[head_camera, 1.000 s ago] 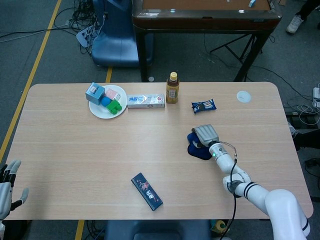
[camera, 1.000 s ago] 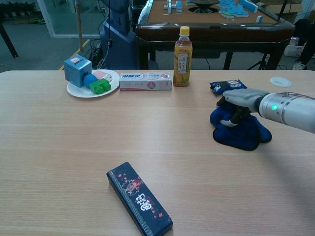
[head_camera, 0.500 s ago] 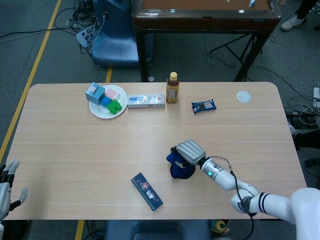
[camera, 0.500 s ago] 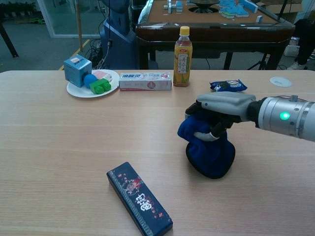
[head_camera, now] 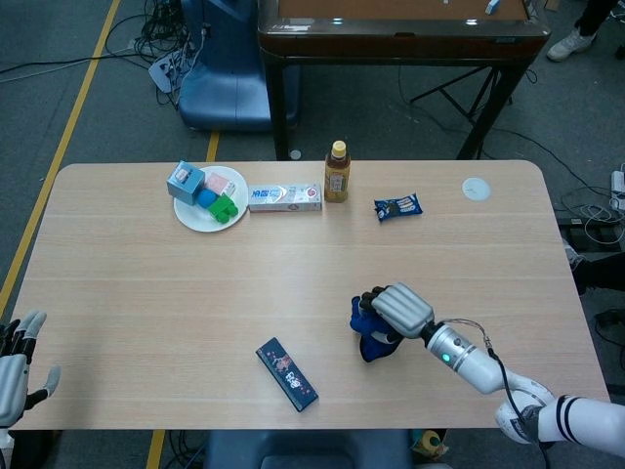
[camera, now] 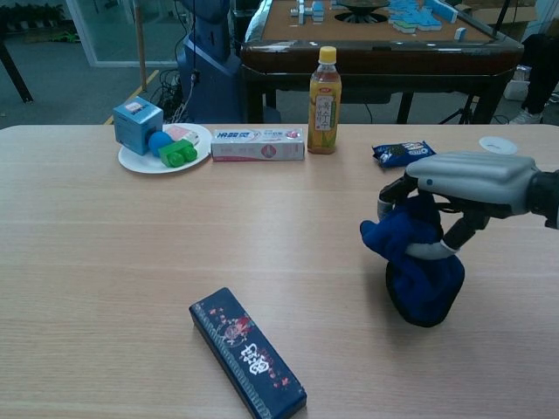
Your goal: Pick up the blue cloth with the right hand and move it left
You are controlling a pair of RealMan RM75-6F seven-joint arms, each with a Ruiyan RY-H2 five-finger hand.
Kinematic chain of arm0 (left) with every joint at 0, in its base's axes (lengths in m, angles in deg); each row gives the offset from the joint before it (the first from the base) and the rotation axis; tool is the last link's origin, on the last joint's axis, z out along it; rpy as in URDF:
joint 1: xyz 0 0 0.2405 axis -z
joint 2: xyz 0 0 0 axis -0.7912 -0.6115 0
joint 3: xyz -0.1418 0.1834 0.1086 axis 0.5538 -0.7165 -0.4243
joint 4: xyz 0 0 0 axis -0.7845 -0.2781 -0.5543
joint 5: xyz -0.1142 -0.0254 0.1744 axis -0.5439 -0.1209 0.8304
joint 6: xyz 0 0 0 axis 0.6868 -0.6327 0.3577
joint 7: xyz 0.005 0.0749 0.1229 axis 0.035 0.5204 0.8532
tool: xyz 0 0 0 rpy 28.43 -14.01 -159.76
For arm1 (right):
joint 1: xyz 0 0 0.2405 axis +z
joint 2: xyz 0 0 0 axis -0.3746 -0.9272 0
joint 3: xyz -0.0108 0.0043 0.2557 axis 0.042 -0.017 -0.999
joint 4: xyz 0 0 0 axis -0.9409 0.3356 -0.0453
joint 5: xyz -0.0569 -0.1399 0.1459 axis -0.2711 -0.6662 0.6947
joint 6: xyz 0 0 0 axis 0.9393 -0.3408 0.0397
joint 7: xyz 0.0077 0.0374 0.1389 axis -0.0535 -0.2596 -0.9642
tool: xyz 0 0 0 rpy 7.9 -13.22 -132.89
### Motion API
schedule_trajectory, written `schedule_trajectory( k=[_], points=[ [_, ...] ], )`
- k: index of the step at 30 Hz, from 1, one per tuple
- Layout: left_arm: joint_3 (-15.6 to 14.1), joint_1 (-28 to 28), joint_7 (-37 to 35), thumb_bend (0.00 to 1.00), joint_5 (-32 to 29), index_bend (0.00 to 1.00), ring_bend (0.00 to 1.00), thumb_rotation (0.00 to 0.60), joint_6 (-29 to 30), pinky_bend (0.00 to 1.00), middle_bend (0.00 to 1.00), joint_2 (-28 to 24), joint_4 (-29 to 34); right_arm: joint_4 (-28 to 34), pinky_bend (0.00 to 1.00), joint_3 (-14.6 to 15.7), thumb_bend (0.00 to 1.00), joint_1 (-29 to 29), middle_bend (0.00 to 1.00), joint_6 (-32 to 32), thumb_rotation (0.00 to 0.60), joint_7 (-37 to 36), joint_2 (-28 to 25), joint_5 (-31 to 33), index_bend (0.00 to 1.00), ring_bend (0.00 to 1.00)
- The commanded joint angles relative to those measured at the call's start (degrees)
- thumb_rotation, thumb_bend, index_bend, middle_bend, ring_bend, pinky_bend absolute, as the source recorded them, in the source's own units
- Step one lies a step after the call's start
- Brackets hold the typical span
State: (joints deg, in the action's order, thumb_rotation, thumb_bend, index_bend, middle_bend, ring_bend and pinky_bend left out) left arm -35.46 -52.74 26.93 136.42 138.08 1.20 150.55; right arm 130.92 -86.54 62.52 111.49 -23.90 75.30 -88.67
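A pale wooden table [head_camera: 146, 293] stands on a grey floor with a dark game table behind it. At about four o'clock on the table, the right robot hand [head_camera: 398, 309] has its fingers curled around the bunched top of the blue cloth [camera: 415, 262], whose lower folds hang down to the wood. The cloth looks light, soft and limp, so it likely drapes and drags; gripping the gathered crown seems surest. The left robot hand [head_camera: 18, 369] waits at eight o'clock, fingers spread, holding nothing.

head view: high above, looking steeply down at the whole table [head_camera: 146, 293].
chest view: low, near, facing across it.
shared: tabletop.
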Motion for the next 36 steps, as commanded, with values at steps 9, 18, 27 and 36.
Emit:
schedule_trajectory(
  k=[9, 18, 27, 36],
  points=[
    [0.06, -0.1, -0.11, 0.36, 0.3, 0.06, 0.01, 0.6, 0.47, 0.0, 0.0, -0.3, 0.43, 3.53, 0.21, 0.42, 0.13, -3.1, 0.08, 6.11, 0.6, 4.88, -3.4, -1.42, 0.0, 0.08],
    [0.37, 0.25, -0.92, 0.36, 0.95, 0.06, 0.01, 0.6, 0.64, 0.0, 0.0, -0.41, 0.02, 5.9, 0.21, -0.68, 0.13, -10.19, 0.1, 16.32, 0.6, 12.41, -6.84, 1.82, 0.0, 0.08],
    [0.54, 1.41, -1.73, 0.36, 2.17, 0.06, 0.01, 0.6, -0.17, 0.0, 0.0, 0.36, -1.09, 8.04, 0.21, 0.38, 0.19, -19.42, 0.12, 25.76, 0.6, 15.23, -11.69, 5.42, 0.0, 0.08],
    [0.39, 2.42, -1.83, 0.36, 4.06, 0.06, 0.01, 0.6, -0.32, 0.0, 0.0, 1.11, -1.31, 7.75, 0.21, 1.72, 0.19, -27.25, 0.15, 33.16, 0.6, 13.95, -13.07, 5.89, 0.0, 0.08]
  ],
)
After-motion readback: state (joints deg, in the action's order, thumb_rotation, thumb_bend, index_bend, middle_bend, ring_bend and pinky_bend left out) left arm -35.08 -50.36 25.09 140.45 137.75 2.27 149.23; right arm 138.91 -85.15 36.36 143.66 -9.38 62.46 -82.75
